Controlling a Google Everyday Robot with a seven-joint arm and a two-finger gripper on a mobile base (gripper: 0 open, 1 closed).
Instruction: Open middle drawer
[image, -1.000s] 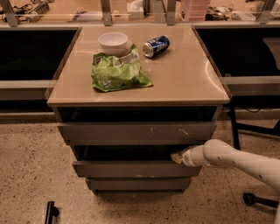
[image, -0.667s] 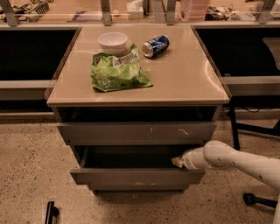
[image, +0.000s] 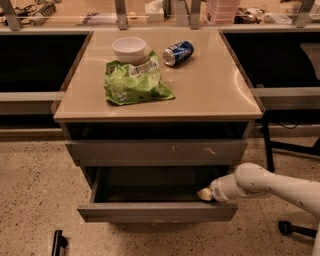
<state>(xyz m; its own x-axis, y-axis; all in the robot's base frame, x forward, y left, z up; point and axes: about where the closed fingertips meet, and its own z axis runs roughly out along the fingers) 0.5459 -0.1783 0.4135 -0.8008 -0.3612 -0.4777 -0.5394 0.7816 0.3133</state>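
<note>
Camera view: your gripper (image: 204, 194) sits at the right inside edge of the pulled-out middle drawer (image: 157, 212), and you cannot tell if it is grasping anything.

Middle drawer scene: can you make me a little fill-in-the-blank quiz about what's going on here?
The middle drawer stands ___, not shut.
The gripper sits at that drawer's ___ end as pictured.
The blue can lies on its ___.
The bag beside the bowl is ___.
Missing: open, right, side, green.
</note>
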